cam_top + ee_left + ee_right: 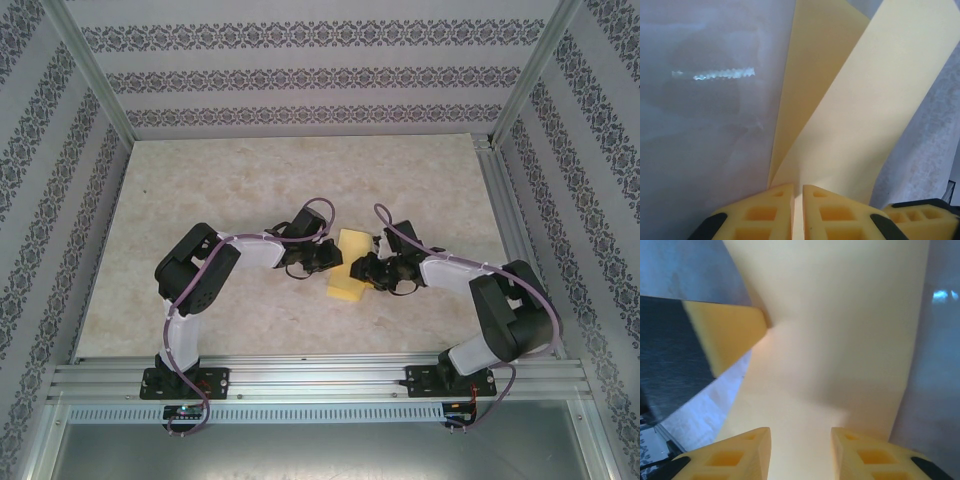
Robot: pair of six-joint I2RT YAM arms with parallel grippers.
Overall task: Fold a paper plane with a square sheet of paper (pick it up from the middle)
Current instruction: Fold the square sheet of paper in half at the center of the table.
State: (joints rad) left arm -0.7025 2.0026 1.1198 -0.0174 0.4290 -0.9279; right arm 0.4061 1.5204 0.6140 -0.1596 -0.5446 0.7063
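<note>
The pale-yellow square sheet of paper (352, 265) lies mid-table between my two grippers, bent over on itself into a long strip. In the left wrist view the paper (865, 100) rises as a curved flap above a lower layer. My left gripper (798, 192) is shut on its left edge, with a thin slit between the pads. From above, the left gripper (330, 257) is at the sheet's left side and the right gripper (364, 268) at its right. My right gripper (801, 440) stands open over the paper (840, 315), fingers apart and nothing pinched. The left gripper's fingers (730, 335) touch the left edge.
The pale marbled table (250, 180) runs to patterned walls on three sides. A metal frame rail (320, 378) crosses the near edge by the arm bases. A yellow finger of the right gripper (920, 212) shows at the lower right in the left wrist view.
</note>
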